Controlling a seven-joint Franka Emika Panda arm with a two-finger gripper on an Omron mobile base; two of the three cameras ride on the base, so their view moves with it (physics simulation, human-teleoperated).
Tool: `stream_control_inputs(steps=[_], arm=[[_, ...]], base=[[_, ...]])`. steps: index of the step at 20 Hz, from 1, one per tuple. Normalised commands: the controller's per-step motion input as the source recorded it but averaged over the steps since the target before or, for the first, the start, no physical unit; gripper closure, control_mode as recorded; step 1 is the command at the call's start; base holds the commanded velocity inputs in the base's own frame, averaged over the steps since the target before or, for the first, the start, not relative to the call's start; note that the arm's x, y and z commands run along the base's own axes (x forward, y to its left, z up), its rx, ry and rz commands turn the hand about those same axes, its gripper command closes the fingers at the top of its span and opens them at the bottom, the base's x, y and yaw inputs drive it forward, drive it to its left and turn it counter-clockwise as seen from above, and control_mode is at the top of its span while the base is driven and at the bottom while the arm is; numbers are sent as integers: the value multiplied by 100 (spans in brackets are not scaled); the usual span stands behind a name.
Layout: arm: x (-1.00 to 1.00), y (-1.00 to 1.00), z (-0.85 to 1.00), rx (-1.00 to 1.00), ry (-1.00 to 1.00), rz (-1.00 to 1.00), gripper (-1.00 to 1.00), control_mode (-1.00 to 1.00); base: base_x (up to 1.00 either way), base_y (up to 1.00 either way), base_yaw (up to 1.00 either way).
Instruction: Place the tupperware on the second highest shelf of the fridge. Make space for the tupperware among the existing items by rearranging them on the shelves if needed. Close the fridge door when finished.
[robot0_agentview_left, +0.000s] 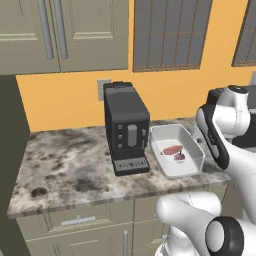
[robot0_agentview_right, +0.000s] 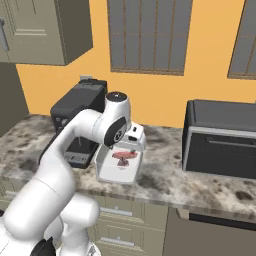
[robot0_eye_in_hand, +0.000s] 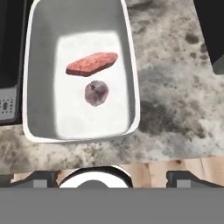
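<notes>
Pincer tips peek up at the bottom of the hand view, spread wide and holding nothing, with the tupperware lying straight ahead of them on the marbled table. This white, open, rectangular tub sits just beyond the tips, its near short wall closest to them, and inside it lie a flat reddish slab of meat and, nearer the pincer, a small dark purplish round piece.

Judging by the task, the step in hand is the first grasp of the tub. To do it well, the pincer should come down over one wall, one finger inside and one outside, and pinch the rim rather than try to span the whole body, which looks too wide for the jaws. The near short wall or the long wall on the open table side seem the best choices. The other long wall stands just beside the black coffee machine, leaving little room for a finger. The inner finger should stay clear of the food. A rim grip will let the tub tilt, so lift slowly and level.

In the right base view the arm arches up from the base, elbow high, forearm reaching forward and the wrist bent down so the hand hangs just above the tub. A black microwave stands well apart on the far side.
</notes>
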Motion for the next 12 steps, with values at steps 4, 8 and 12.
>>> stream_control_inputs(steps=[4, 8, 12], arm=[[12, -38, -25, 0, 0, 8, -100, -100], [47, -35, -28, 1, 0, 8, -100, -100], [77, -24, -30, 4, 5, 9, -100, -100]], base=[[0, 0, 0], [0, 0, 0], [0, 0, 0]])
